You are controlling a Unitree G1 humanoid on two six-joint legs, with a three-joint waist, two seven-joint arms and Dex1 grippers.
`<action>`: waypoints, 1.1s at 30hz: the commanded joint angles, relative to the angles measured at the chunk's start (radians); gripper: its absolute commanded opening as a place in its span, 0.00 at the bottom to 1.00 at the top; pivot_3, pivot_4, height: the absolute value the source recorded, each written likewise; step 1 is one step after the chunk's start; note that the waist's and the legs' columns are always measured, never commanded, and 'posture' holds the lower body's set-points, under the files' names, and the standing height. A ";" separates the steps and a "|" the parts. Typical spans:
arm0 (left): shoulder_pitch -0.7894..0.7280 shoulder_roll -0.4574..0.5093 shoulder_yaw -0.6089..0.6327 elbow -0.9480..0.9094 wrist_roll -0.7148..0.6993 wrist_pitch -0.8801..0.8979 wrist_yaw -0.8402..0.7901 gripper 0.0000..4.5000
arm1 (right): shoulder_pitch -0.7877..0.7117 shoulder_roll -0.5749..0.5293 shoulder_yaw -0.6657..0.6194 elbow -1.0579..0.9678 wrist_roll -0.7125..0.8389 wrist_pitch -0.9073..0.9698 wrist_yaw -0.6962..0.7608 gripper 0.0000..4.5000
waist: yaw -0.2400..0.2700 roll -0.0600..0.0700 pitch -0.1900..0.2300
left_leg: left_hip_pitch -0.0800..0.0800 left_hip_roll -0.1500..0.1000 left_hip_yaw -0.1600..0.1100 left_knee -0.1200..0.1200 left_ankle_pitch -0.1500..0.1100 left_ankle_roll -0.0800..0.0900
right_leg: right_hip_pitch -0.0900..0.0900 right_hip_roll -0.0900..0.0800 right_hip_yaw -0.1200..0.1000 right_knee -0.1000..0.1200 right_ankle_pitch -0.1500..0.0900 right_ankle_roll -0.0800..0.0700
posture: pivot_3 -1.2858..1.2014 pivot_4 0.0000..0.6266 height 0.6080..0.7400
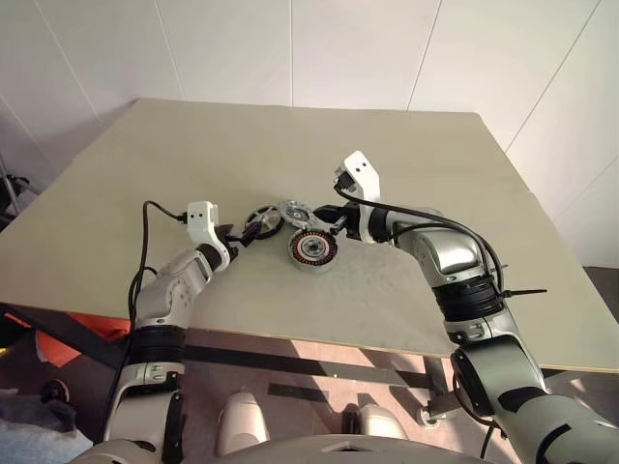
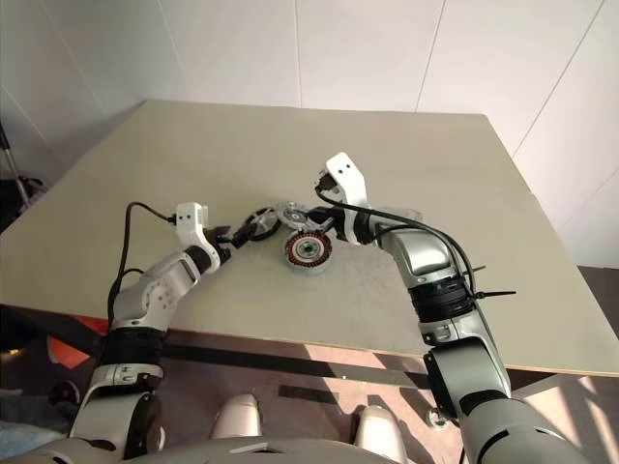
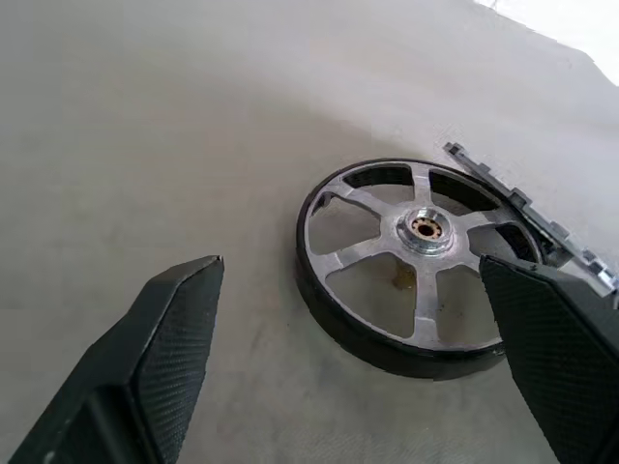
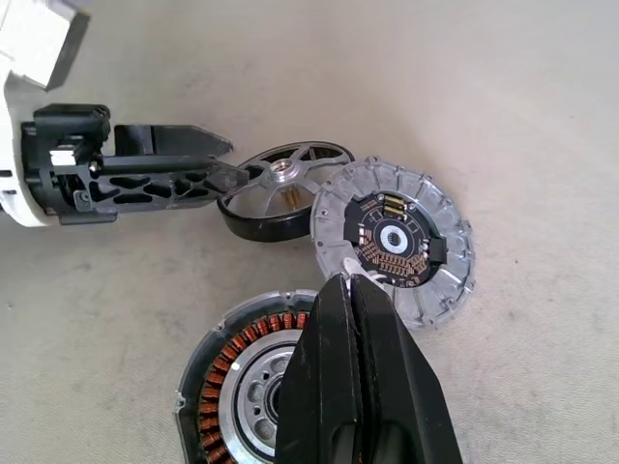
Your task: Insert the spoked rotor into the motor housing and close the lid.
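Note:
The spoked rotor (image 3: 416,261), black-rimmed with silver spokes, stands tilted on the table. My left gripper (image 3: 358,367) is open, its fingers (image 3: 164,358) standing on either side of the rotor's near edge. The lid (image 4: 392,242), a grey ribbed disc with a dark centre, is tilted up beside the rotor and overlaps its rim. My right gripper (image 4: 348,282) is shut on the lid's edge. The motor housing (image 1: 312,248), with copper windings around a pale centre, sits on the table just below the right gripper.
The three parts are clustered at the middle of a beige table (image 1: 193,155). Its front edge (image 1: 290,338) lies close below them. White walls stand behind the table.

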 commanded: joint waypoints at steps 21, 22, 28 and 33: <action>-0.227 -0.135 0.293 0.208 -0.354 0.254 0.196 1.00 | -0.013 -0.007 -0.027 -0.043 0.022 0.000 -0.025 0.00 | 0.015 0.000 0.000 | 0.000 -0.001 -0.001 0.000 0.001 -0.001 | 0.002 -0.001 -0.001 -0.001 0.000 0.000 | 0.52 0.00 1.00; -0.227 -0.136 0.299 0.207 -0.363 0.256 0.198 1.00 | -0.012 -0.007 -0.028 -0.044 0.022 0.001 -0.027 0.00 | 0.016 0.000 0.000 | 0.000 -0.001 -0.001 0.000 0.001 -0.001 | 0.002 -0.001 -0.001 -0.001 0.000 0.000 | 0.52 0.00 1.00; -0.210 -0.128 0.293 0.196 -0.375 0.272 0.196 1.00 | -0.010 -0.008 -0.029 -0.040 0.021 -0.003 -0.035 0.00 | 0.025 -0.001 0.000 | 0.000 -0.001 -0.001 0.000 0.001 -0.001 | 0.002 -0.001 -0.001 -0.001 0.000 0.000 | 0.52 0.00 1.00; -0.179 -0.118 0.264 0.170 -0.370 0.300 0.171 0.72 | -0.015 -0.005 -0.027 -0.033 0.019 -0.009 -0.039 0.00 | 0.025 -0.001 0.000 | 0.000 -0.001 -0.001 0.000 0.001 -0.002 | 0.002 -0.001 -0.001 -0.001 0.000 0.000 | 0.52 0.00 1.00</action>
